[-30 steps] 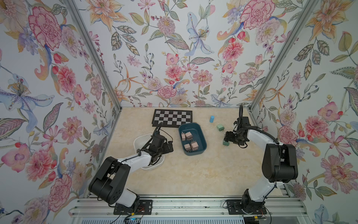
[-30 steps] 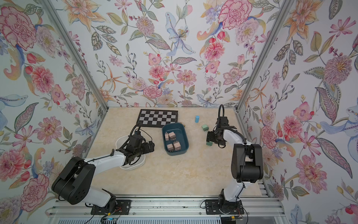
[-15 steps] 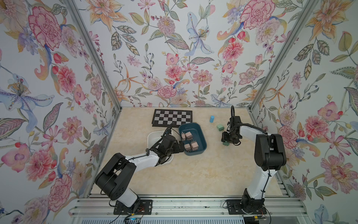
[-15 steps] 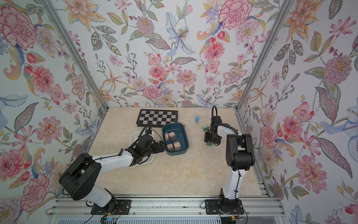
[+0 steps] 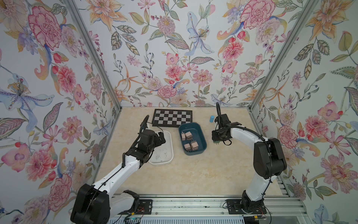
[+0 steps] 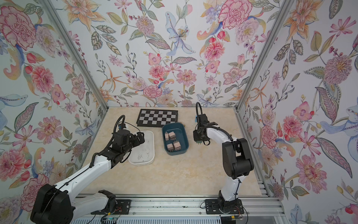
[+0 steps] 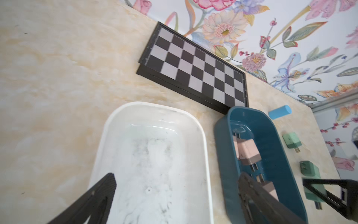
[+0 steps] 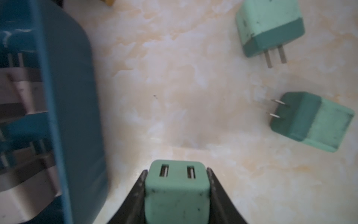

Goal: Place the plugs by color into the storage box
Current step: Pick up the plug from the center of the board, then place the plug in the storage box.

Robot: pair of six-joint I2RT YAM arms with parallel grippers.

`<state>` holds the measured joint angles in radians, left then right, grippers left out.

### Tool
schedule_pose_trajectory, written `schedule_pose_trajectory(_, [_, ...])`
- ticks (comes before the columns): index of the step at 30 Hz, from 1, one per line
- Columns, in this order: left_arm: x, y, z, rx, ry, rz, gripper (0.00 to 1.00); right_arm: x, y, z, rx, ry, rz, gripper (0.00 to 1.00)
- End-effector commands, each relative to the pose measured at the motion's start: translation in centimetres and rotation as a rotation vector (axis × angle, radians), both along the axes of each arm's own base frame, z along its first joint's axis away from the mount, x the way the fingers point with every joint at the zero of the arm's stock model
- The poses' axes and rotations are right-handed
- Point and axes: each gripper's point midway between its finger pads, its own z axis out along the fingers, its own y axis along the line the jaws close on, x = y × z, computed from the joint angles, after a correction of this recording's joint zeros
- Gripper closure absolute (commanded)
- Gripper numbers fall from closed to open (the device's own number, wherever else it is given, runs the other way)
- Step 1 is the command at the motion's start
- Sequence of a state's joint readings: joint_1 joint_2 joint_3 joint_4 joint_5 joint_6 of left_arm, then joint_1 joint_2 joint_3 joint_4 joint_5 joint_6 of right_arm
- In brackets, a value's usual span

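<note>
Presently, right gripper [image 8: 176,171] clamped on a mint green plug [image 8: 177,194], one finger flat against each side, slotted face visible to the wrist camera. Held plug sits just beside the teal tub [image 5: 198,129], on the tub's outer side toward the right arm. Whether it is clear of the table cannot be told. Two other mint green plugs [image 8: 269,25] lie loose on the marbled table [image 5: 193,174] nearby, on their sides, apart from each other, prongs showing. Four pink-beige plugs [image 5: 188,134] in the teal tub (all one colour, clustered mid-floor). White tub [image 5: 163,155] stands just beside the teal one, toward the left arm, with grey smudges on its floor. Left gripper [image 7: 176,174] hovers over the white tub, jaws spread wide. Checkerboard [image 5: 172,118] lies behind both tubs, near the back wall. Light blue cylinder [image 5: 211,118] lies to its right, close by the right arm's wrist.
</note>
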<state>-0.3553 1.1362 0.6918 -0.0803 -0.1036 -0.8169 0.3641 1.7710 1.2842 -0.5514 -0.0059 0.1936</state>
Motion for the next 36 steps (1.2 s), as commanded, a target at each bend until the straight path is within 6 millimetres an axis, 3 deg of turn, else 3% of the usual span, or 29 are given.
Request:
schedule_pose_trajectory(1, [-2.5,3.8,-3.0,0.093,0.112,0.061,0.01,-1.5,4.9,4.5,0.064,-0.078,0.053,0.70])
schedule_pose_trajectory(5, [-3.5,5.7,-3.8,0.067,0.129,0.099,0.01,-4.3,13.7,6.8,0.115,-0.126,0.216,0.70])
schedule_pose_trajectory(9, [-4.2,7.0,-5.6,-0.041,0.147,0.149,0.01,-6.2,20.9,7.0,0.142,-0.138,0.334,0.70])
schedule_pose_trajectory(15, [-5.0,7.8,-6.0,-0.065,0.146,0.161,0.00,-7.8,28.3,4.8,0.148,-0.123,0.449,0.70])
schedule_pose_trajectory(20, [-5.7,8.8,-6.6,-0.076,0.151,0.191,0.01,-8.1,32.1,2.1,0.138,-0.110,0.495,0.70])
schedule_pose_trajectory(26, [-6.4,9.3,-7.3,-0.070,0.167,0.197,0.01,-7.2,34.9,-0.5,0.136,-0.105,0.507,0.70])
schedule_pose_trajectory(36, [-6.8,9.2,-8.0,-0.078,0.177,0.189,0.01,-5.9,37.1,-4.6,0.111,-0.103,0.534,0.67])
